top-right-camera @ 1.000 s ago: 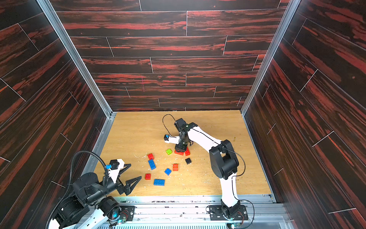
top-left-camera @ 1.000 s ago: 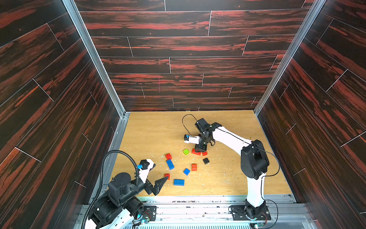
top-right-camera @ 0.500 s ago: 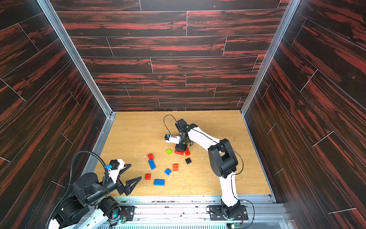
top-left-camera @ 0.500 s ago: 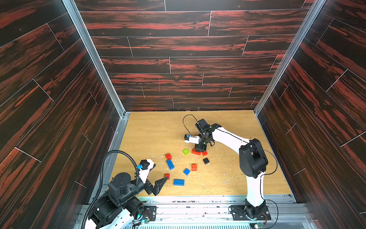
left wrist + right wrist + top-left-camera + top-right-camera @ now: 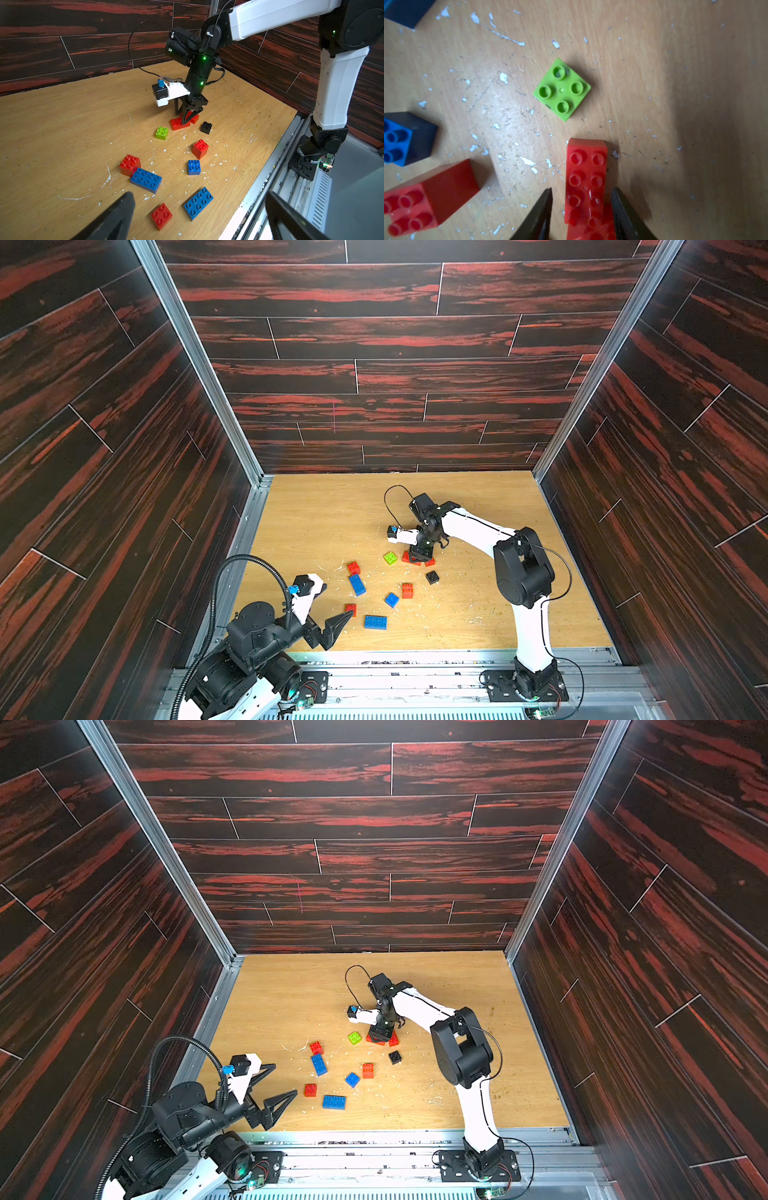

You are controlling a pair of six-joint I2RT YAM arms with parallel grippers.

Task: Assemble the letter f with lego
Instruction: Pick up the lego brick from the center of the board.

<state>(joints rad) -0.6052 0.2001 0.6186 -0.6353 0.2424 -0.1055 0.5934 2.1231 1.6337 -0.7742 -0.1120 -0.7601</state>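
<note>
Red lego brick (image 5: 586, 166) between right tool (image 5: 581, 188) jaws; right arm (image 5: 469, 526) outstretched, pointing down.

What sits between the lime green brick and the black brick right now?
A red oblong brick, with the right gripper straddling it, jaws apart. The left wrist view shows it between the lime green brick and the black brick.
</note>
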